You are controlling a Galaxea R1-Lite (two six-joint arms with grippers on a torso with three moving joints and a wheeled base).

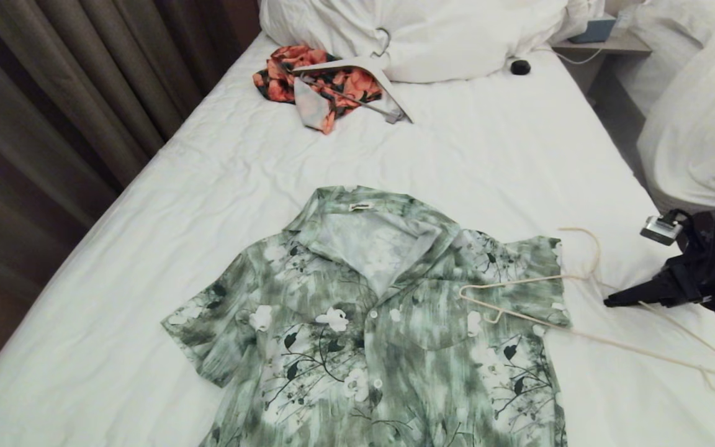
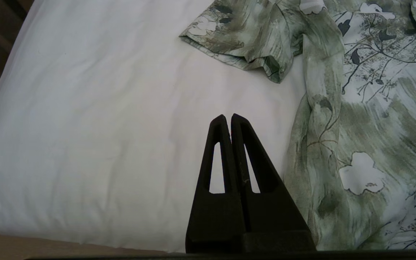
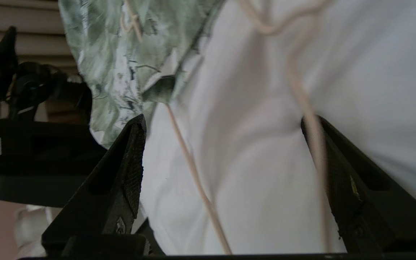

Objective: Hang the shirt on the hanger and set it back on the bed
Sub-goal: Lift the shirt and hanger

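Head view first: the shirt (image 1: 382,323) lies flat and face-up on the bed (image 1: 488,161), collar toward the pillows. The hanger (image 1: 581,316) lies across the shirt's left shoulder, one tip resting on the fabric near the chest pocket and the rest trailing out over the bare sheet toward the bed's right edge. Its long axis runs roughly crosswise to the shirt's button line, with the hook curving up toward the pillows. The right gripper (image 1: 618,300) reaches in from that same side, just beside the wire, so the right arm is clearly the nearer one.

Left wrist view: the left gripper (image 2: 228,121) has its jaws pressed together and holds nothing, over bare sheet beside the shirt's right sleeve, well apart from the hanger.

Right wrist view: the right gripper (image 3: 226,122) has its jaws spread wide, with nothing clamped. Two runs of hanger wire cross between the fingers, one close against the inner face of one finger (image 3: 341,169). I judge the next grasp depends on closing across that wire
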